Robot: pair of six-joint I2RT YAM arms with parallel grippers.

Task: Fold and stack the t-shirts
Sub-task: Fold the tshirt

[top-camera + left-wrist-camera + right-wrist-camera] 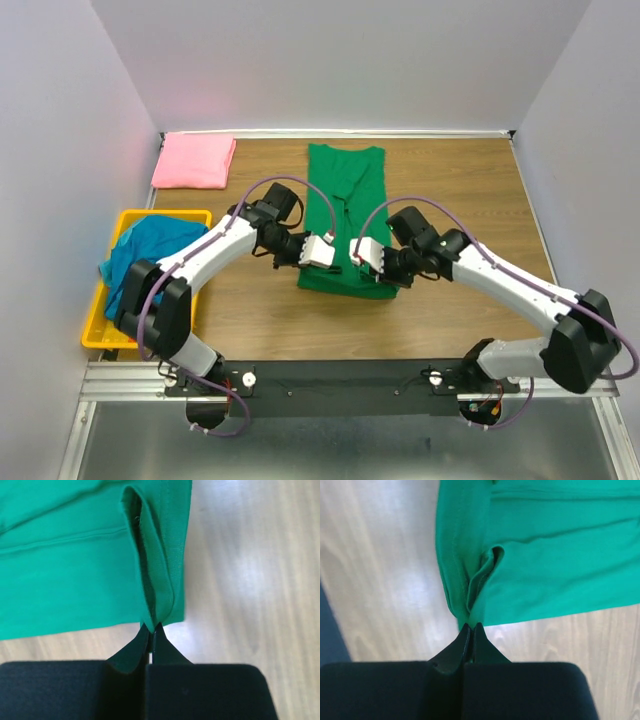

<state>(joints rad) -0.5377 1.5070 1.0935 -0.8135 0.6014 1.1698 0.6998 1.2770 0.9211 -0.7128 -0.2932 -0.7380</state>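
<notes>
The bright green t-shirt (pixel 345 200) lies as a long narrow strip down the middle of the table, its near end lifted. My left gripper (pixel 318 252) is shut on the shirt's near left corner (pixel 159 612). My right gripper (pixel 366 253) is shut on its near right corner (pixel 470 605). A folded pink t-shirt (pixel 194 161) lies at the far left. A teal-blue t-shirt (pixel 148 255) is crumpled in the yellow bin. The orange-red shirt does not show.
The yellow plastic bin (pixel 100 325) stands at the table's left edge. White walls close in the table on the left, back and right. Bare wood (pixel 460 190) lies to the right of the green shirt.
</notes>
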